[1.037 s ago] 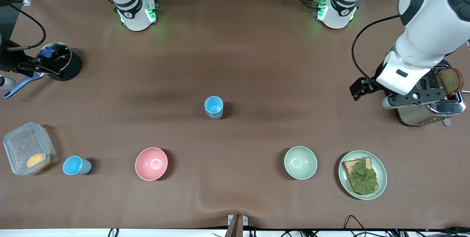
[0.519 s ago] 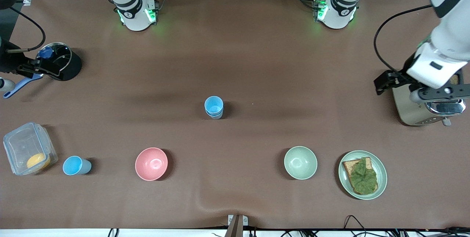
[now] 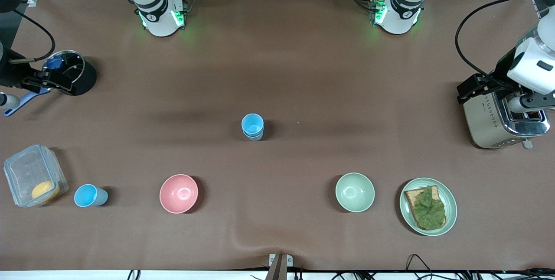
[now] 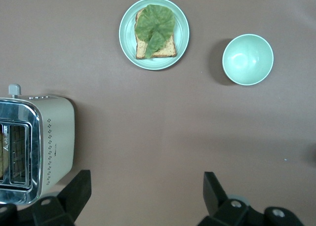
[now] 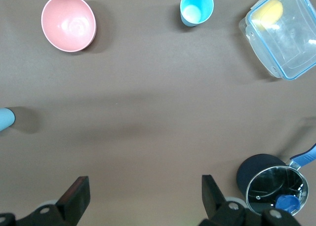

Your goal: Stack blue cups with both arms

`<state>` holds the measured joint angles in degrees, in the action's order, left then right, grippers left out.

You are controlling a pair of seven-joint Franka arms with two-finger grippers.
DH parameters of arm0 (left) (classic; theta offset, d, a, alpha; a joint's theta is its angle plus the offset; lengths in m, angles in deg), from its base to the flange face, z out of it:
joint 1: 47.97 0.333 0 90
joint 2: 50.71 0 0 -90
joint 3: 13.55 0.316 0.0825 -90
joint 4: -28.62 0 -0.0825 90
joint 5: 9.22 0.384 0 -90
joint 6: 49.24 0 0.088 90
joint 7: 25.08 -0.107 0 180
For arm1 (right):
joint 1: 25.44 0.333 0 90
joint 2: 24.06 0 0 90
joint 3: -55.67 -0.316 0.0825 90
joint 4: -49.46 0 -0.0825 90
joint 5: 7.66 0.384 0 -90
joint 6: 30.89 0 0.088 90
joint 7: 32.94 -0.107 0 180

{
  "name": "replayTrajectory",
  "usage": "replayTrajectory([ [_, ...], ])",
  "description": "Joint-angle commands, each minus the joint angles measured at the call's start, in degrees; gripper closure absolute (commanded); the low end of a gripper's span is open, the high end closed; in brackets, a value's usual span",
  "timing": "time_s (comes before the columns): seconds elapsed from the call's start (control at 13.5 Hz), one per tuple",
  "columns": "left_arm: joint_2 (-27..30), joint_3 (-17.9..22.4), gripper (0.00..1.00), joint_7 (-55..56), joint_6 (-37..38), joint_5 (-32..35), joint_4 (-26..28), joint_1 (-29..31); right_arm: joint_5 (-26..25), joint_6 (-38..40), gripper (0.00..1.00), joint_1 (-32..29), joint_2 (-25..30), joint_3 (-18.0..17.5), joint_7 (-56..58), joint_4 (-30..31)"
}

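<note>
Two blue cups stand stacked [image 3: 252, 126] in the middle of the table; their edge shows in the right wrist view [image 5: 6, 119]. A third blue cup [image 3: 89, 195] stands alone beside the clear box, also in the right wrist view [image 5: 196, 7]. My left gripper [image 4: 146, 191] is open and empty, high over the toaster [image 3: 498, 122] at the left arm's end; in the front view [image 3: 537, 100] it hangs over the toaster's top. My right gripper [image 5: 144, 194] is open and empty, high beside the black pot [image 3: 71, 72] at the right arm's end.
A pink bowl [image 3: 178, 193] and a pale green bowl [image 3: 354, 192] stand nearer the front camera than the stack. A plate with toast and lettuce [image 3: 428, 206] lies beside the green bowl. A clear box [image 3: 32, 176] holds something yellow.
My left arm has swung toward the left arm's end of the table and now hangs over the toaster's top. The right arm and the cups have not moved.
</note>
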<state>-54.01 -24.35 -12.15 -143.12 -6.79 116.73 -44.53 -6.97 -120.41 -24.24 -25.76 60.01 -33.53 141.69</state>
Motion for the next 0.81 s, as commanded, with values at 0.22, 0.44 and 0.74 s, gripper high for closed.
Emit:
replayTrajectory([
  [0.22,1.54,0.68,0.00,-5.02,2.21,-1.37,-0.83,-1.32,-0.87,0.14,0.00,-0.84,-0.06,-0.83,-0.20,-0.56],
  [0.44,1.36,4.98,0.00,-5.11,2.82,-1.46,-1.09,-5.10,-0.78,0.23,0.00,-0.85,-0.06,-0.92,-0.20,-0.48],
  [0.74,1.36,5.44,0.00,-5.11,2.91,-1.55,-1.18,-5.46,-0.69,0.31,0.00,-1.02,-0.06,-0.83,-0.11,-0.48],
])
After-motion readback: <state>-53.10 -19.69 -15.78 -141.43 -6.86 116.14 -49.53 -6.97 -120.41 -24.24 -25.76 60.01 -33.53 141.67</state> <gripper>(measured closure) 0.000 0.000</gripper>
